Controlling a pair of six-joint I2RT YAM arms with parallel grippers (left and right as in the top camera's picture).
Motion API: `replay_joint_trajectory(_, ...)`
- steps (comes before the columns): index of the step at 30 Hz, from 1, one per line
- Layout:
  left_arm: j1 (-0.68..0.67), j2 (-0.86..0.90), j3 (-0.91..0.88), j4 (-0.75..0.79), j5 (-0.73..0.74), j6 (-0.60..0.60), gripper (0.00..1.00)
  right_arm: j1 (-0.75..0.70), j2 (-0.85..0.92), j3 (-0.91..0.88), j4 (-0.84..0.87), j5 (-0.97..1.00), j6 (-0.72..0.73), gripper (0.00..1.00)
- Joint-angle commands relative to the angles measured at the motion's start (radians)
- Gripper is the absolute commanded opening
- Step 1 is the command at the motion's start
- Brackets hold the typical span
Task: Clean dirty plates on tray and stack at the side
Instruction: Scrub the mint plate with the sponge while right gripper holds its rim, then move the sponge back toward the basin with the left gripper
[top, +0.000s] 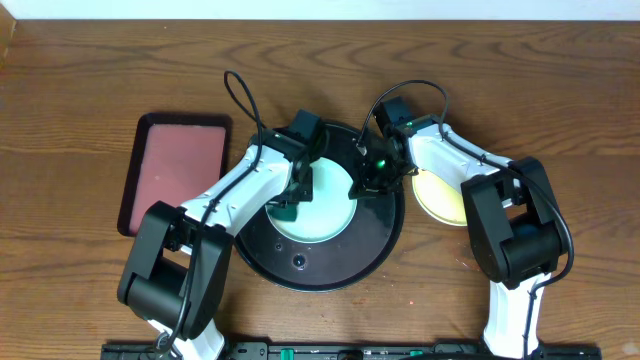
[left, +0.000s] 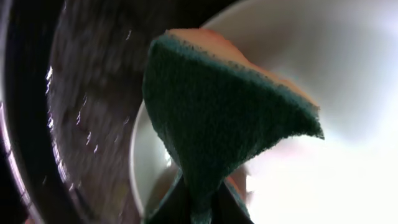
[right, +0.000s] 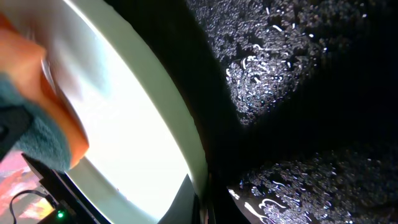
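A pale mint-green plate lies on the round black tray. My left gripper is shut on a green sponge and holds it over the plate's left part. In the left wrist view the sponge hangs from the jaws over the plate. My right gripper is shut on the plate's right rim. In the right wrist view the rim sits between the fingers. A pale yellow plate lies on the wood to the right of the tray.
A rectangular red tray lies on the table at the left, with no sponge in it. The black tray's surface is wet with droplets. Both arms reach over the tray from the near side.
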Motion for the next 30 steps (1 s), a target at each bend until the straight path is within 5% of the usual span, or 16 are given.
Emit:
replay_joint_trajectory(1,0.004,0.003,0.007,-0.074,0.011,0.003,0.07,0.005,0.020,-0.014,-0.003,0.008,0.005,0.01)
replay_joint_trajectory(9,0.004,0.003,0.007,-0.021,0.506,0.320,0.08,0.005,0.020,-0.014,-0.003,0.007,0.005,0.01)
replay_joint_trajectory(14,0.019,0.003,0.008,0.126,0.483,0.293,0.08,0.005,0.020,-0.014,-0.003,0.007,0.005,0.01)
replay_joint_trajectory(18,0.065,0.003,0.039,0.171,0.302,0.151,0.08,0.005,0.020,-0.014,-0.005,0.008,0.005,0.01)
replay_joint_trajectory(24,0.191,0.003,0.159,0.042,0.124,0.100,0.07,0.005,0.020,-0.013,-0.008,0.026,0.016,0.01)
replay_joint_trajectory(30,0.286,-0.001,0.231,-0.095,0.099,0.101,0.07,0.031,-0.035,-0.012,-0.016,0.112,0.028,0.01)
